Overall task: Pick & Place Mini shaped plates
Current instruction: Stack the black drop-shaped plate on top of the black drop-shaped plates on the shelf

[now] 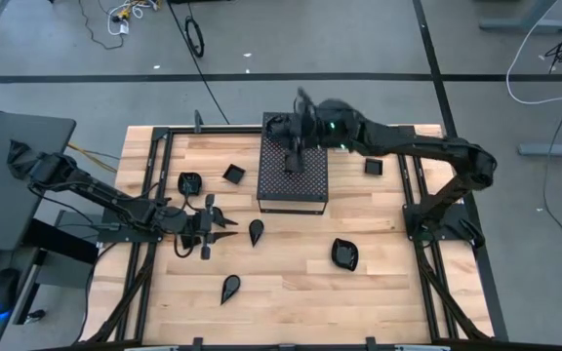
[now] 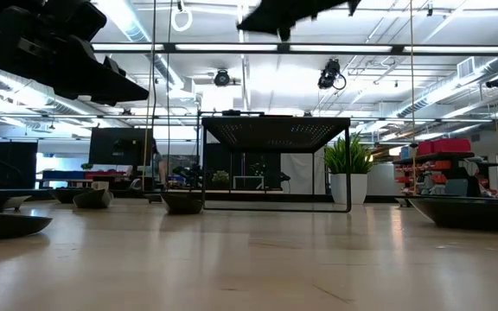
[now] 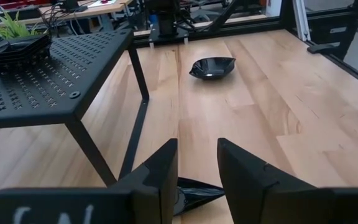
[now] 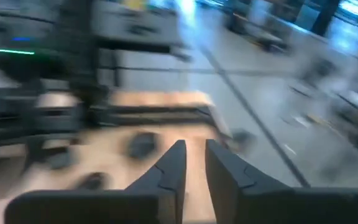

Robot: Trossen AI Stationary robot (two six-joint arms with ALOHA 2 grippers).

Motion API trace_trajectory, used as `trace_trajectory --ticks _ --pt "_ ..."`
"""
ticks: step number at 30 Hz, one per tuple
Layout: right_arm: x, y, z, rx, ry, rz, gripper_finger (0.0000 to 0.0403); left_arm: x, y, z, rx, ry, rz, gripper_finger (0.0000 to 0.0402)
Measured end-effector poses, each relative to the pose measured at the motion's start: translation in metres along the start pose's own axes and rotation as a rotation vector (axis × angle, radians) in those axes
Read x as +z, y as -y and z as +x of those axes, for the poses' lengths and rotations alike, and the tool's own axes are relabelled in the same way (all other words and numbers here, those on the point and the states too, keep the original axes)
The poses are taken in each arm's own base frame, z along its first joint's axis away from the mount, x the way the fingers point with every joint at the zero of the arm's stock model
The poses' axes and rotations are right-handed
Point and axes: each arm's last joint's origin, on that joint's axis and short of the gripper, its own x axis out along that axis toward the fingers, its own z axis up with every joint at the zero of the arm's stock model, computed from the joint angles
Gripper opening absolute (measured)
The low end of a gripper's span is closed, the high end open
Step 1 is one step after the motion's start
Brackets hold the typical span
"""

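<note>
Several mini shaped plates lie flat on the wooden table: a teardrop plate [image 1: 257,231], another teardrop [image 1: 230,288], a rounded one [image 1: 344,254] [image 3: 213,67], and squares [image 1: 233,174] [image 1: 374,167]. A stack of plates [image 3: 14,46] rests on top of the black perforated box [image 1: 293,185]. My left gripper [image 1: 224,222] [image 3: 197,155] hovers low and open, its fingers just short of the first teardrop plate [image 3: 194,194], not touching it. My right gripper [image 1: 299,122] [image 4: 194,149] hangs high over the box's far end, narrowly open, with nothing between its fingers.
Another plate [image 1: 190,182] lies at the far left of the table. The box stands on thin legs [image 3: 92,149] in the middle of the far half. Black frame rails [image 1: 154,166] run along the table's left and right sides. A potted plant [image 2: 348,173] stands on the table by the box.
</note>
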Motion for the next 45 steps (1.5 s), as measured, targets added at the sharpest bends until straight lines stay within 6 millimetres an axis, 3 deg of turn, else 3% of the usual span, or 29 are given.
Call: trace_trajectory --ticks 5,12,16,21,26,31,35,40,45 --pt "0.01 -0.065 -0.003 0.171 0.015 -0.101 0.004 0.0 0.0 0.0 0.0 0.0 0.0 0.0117" --pt "0.002 -0.152 -0.005 0.146 -0.027 -0.151 0.0025 -0.001 0.0 0.0 0.002 -0.007 -0.023 0.0116" --pt "-0.016 -0.192 -0.008 0.204 0.026 -0.049 0.0025 -0.001 0.0 0.0 0.002 -0.009 -0.023 0.0116" --pt "-0.064 -0.23 -0.006 0.253 0.079 0.129 0.0028 -0.002 0.0 0.0 0.006 -0.015 -0.022 0.0116" --pt "-0.098 -0.265 0.006 0.244 0.102 0.238 0.0054 -0.007 0.005 -0.002 -0.078 -0.069 -0.027 0.0116" --pt "-0.124 -0.284 0.022 0.231 0.065 0.26 0.0095 -0.01 0.027 -0.01 -0.214 -0.137 -0.049 0.0113" --pt "-0.139 -0.28 0.037 0.214 0.013 0.282 0.0124 0.009 0.049 -0.02 -0.24 -0.203 -0.07 0.0094" --pt "-0.133 -0.274 0.051 0.209 0.046 0.232 0.015 0.027 0.075 -0.033 -0.245 -0.345 -0.12 0.0053" --pt "-0.128 -0.27 0.054 0.195 0.068 0.2 0.0157 0.015 0.096 -0.033 -0.243 -0.525 -0.424 0.0017"
